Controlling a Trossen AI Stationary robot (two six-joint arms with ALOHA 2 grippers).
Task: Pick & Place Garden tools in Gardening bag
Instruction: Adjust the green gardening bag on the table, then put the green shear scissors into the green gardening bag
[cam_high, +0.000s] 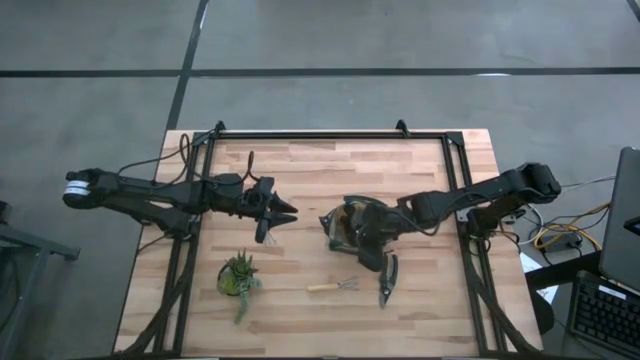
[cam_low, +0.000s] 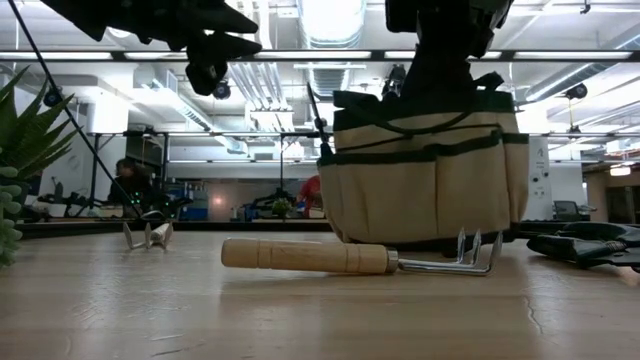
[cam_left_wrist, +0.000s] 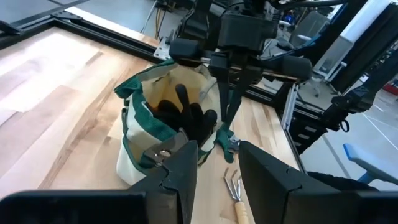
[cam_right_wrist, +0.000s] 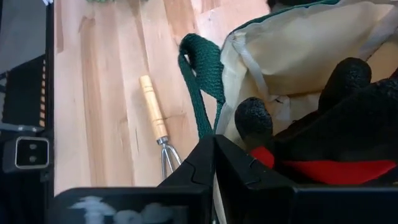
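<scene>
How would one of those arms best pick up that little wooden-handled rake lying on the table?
Probably by the wooden handle of the rake, coming straight down from above. It lies flat with clear table along both sides of the handle, and the prongs point toward the pruner, which crowds that end.

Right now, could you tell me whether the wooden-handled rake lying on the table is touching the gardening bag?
Apart. The high view shows bare table between the rake and the bag; the right wrist view also shows wood between its handle and the bag's green strap.

bag (cam_high: 350, 228) mouth: blocked by right end effector (cam_high: 372, 243), glove (cam_left_wrist: 186, 115) | left of bag: open tabletop
</scene>
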